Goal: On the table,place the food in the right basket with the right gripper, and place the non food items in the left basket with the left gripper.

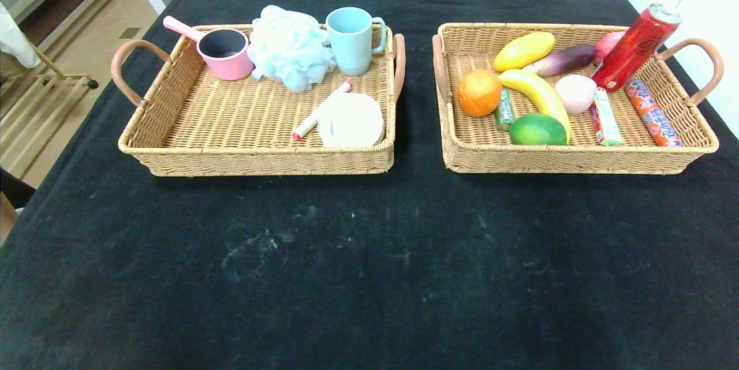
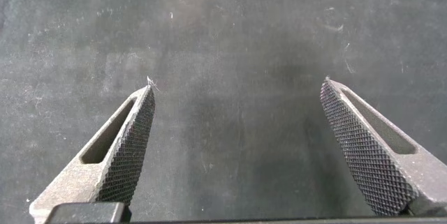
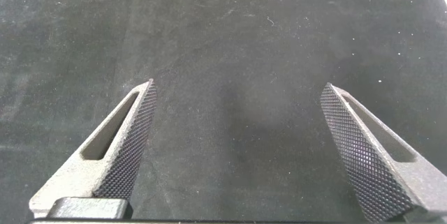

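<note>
Black cloth with faint white scuffs covers the large table [image 1: 369, 254], and its whole near half lies bare. Toward the far left corner sits the left basket [image 1: 173, 145], a shallow tan wicker tray with brown loop handles, holding a pink saucepan [image 1: 222, 52], a pale blue bath pouf [image 1: 288, 47], a light blue mug [image 1: 351, 38], a white marker with pink ends [image 1: 320, 110] and a flat round white disc [image 1: 352, 120]. Toward the far right corner, the matching right basket [image 1: 577, 156] holds a round orange [image 1: 479, 92], a slim green gum pack [image 1: 506, 109], a pale pink egg-shaped lump [image 1: 575, 93], a yellow banana [image 1: 540, 96], a green lime [image 1: 537, 130], a yellow mango [image 1: 524, 50], a purple eggplant [image 1: 563, 59], a red drink can [image 1: 635, 47] leaning on the far rim, and wrapped candy rolls [image 1: 652, 113]. I see no loose item left on the cloth, so I judge the sorting finished. My left gripper [image 2: 237, 95] and my right gripper [image 3: 237, 95] each hang over bare cloth, jaws spread wide apart and holding nothing; neither arm shows from the head camera. What remains, I think, is to keep both arms pulled back clear of the basket rims and handles, so nothing gets nudged.
</note>
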Robot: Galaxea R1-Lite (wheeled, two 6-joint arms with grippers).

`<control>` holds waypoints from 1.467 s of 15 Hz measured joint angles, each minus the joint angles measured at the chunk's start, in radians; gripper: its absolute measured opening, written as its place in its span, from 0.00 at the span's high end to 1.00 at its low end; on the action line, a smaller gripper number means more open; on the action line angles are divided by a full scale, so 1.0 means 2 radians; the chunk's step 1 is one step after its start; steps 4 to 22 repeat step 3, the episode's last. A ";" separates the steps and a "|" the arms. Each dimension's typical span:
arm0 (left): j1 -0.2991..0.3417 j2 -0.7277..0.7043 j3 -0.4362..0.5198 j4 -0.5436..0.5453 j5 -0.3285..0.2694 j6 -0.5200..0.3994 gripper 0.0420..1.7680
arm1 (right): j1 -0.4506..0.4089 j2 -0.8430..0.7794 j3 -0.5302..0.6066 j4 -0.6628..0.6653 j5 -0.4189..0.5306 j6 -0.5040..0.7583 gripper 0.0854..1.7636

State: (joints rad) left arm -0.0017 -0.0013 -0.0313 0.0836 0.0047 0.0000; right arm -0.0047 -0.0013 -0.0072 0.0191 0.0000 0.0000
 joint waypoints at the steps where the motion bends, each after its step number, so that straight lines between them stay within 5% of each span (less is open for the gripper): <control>1: 0.000 0.000 0.000 0.005 0.000 0.002 0.03 | 0.000 0.000 0.000 0.000 0.000 0.000 0.03; 22: 0.000 0.000 -0.001 0.002 0.000 0.003 0.03 | 0.000 0.000 0.000 0.000 0.000 0.000 0.03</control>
